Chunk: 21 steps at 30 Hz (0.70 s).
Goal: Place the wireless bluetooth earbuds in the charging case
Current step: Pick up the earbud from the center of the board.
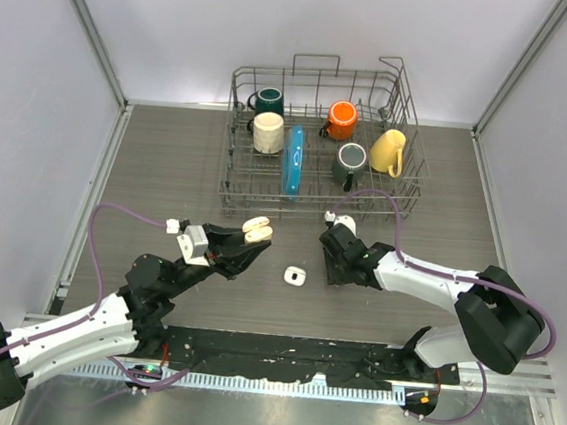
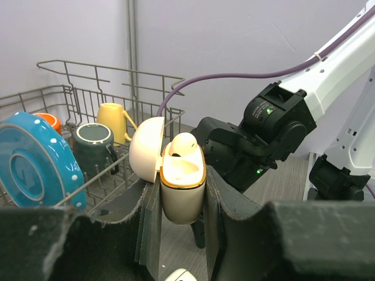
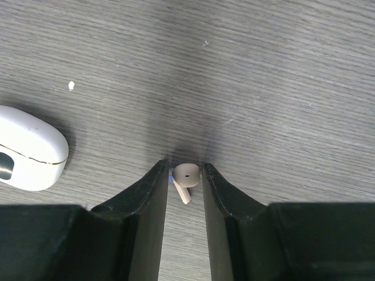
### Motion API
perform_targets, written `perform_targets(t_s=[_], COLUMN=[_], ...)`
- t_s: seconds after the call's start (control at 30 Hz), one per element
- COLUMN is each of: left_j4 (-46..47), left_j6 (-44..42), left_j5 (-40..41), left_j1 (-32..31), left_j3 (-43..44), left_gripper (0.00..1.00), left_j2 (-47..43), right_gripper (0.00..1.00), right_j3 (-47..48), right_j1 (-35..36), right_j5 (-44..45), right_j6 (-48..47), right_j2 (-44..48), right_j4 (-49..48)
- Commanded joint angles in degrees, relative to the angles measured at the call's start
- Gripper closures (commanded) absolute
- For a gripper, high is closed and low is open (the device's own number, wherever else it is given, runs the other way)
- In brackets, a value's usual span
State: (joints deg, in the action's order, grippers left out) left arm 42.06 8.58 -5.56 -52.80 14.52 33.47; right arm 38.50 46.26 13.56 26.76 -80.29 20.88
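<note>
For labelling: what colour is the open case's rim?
Golden orange; the rim shows best in left wrist view.

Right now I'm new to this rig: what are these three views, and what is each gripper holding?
Two robot arms sit at the near edge of a table. The top view looks down from above and behind them; the other two views come from a camera on each wrist. The left gripper is shut on an open cream charging case with one earbud seated inside. The right gripper is down at the table, pinching a second earbud between its fingertips. A white case lies between the arms. At the far side stands a wire dish rack holding mugs and a blue plate.
</note>
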Motion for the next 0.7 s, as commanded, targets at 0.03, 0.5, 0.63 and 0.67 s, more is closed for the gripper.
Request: perform_targets(t_s=[0.03, 0.5, 0.63, 0.67], left_j4=[2.06, 2.15, 2.41, 2.5], left_j6=[0.21, 0.3, 0.3, 0.3], left_j5=[0.46, 0.46, 0.38, 0.38], left_j1=[0.15, 0.15, 0.06, 0.15], left_j3=[0.24, 0.15, 0.33, 0.33], left_gripper=[1.0, 1.0, 1.0, 1.0], left_j2=[-0.08, 0.28, 0.71, 0.8], right_gripper=[0.66, 0.65, 0.67, 0.68], right_j3=[1.58, 2.02, 1.93, 1.93], right_j1=[-0.21, -0.2, -0.21, -0.21], right_j5=[0.06, -0.91, -0.91, -0.91], right_j6=[-1.01, -2.24, -2.16, -2.15], right_j2=[-0.04, -0.57, -0.92, -0.92], right_j4=[1.26, 1.62, 1.27, 1.35])
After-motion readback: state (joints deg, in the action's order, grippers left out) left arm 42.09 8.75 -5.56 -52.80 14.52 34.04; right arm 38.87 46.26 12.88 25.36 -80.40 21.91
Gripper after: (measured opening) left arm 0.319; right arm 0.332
